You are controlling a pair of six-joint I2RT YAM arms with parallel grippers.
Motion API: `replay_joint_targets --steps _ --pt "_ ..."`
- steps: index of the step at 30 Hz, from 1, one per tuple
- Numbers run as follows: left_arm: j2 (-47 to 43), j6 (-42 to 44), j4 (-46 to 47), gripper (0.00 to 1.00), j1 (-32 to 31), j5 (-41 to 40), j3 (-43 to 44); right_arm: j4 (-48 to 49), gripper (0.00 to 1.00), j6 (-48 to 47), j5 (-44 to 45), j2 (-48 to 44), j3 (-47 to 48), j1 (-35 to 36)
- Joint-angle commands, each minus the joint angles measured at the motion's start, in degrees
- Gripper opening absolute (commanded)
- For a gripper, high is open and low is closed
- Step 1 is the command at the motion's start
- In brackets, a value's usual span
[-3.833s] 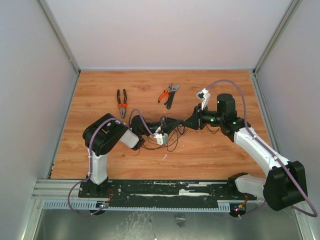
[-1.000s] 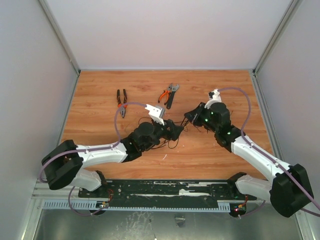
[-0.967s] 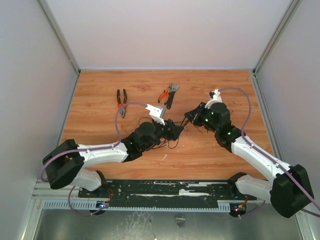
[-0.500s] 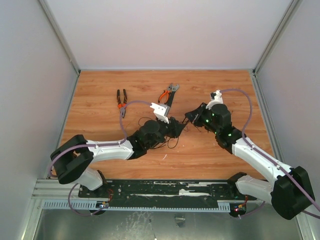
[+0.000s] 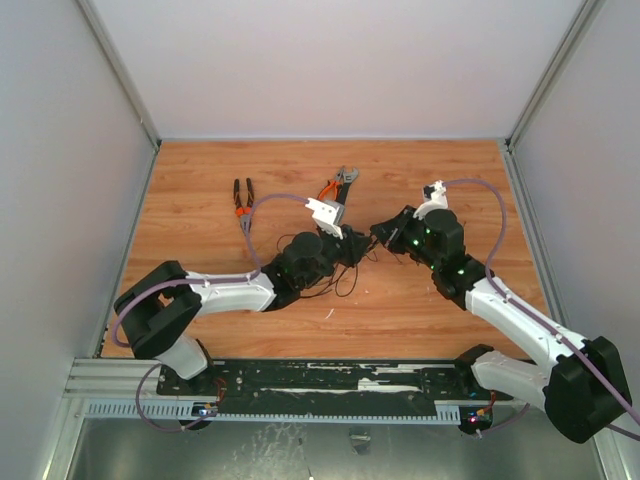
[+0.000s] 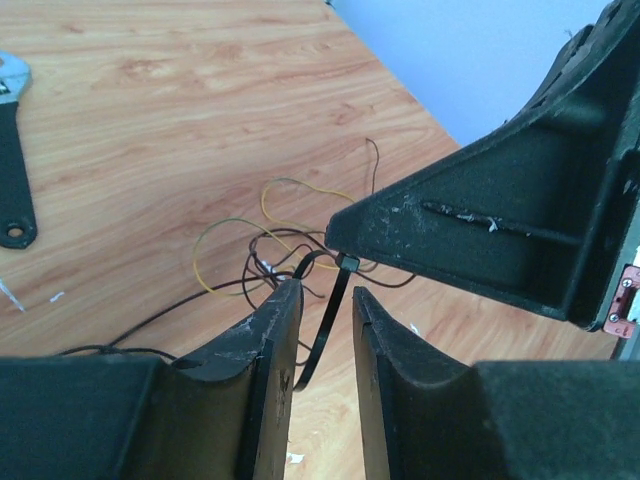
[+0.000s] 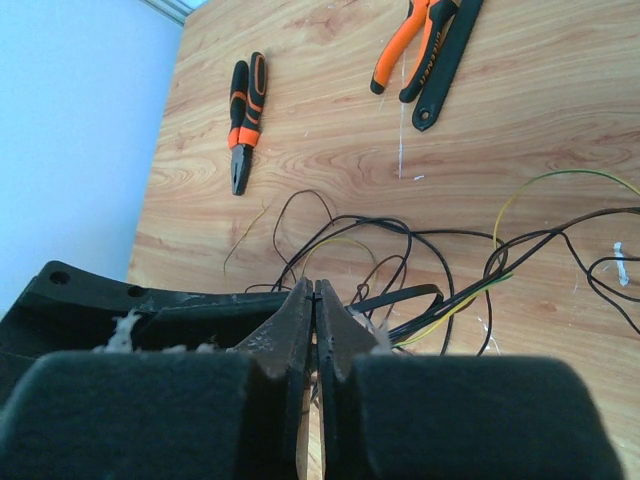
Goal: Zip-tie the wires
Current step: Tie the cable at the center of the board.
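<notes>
The wires (image 5: 338, 284) lie in loose dark loops with yellow strands on the wooden table, between the two arms; they also show in the wrist views (image 6: 255, 258) (image 7: 450, 240). My right gripper (image 7: 315, 286) is shut on the head of the zip tie (image 6: 325, 330), and the black strip loops round some wires (image 7: 400, 297). The tie's tail hangs down between the fingers of my left gripper (image 6: 325, 292). Those jaws stand narrowly apart around the tail and are not clamped on it. In the top view both grippers (image 5: 357, 250) (image 5: 377, 236) meet tip to tip above the wires.
Black-and-orange pliers (image 5: 243, 205) lie at the back left. Orange-handled pliers and a dark wrench (image 5: 338, 188) lie just behind the grippers; the wrench (image 6: 12, 170) shows at the left of the left wrist view. Small white scraps dot the wood.
My left arm has reached further right, up to the right gripper, and its jaws have narrowed around the tie's tail. The right arm has hardly moved.
</notes>
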Motion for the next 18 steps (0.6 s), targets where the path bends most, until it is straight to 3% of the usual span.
replay_joint_targets --steps 1,18 --pt "1.3 0.0 3.5 0.32 0.3 1.8 1.6 2.5 0.00 1.1 1.3 -1.0 -1.2 0.6" --pt "3.8 1.6 5.2 0.25 0.5 2.4 3.3 3.3 0.00 2.5 1.1 -1.4 -2.4 0.7"
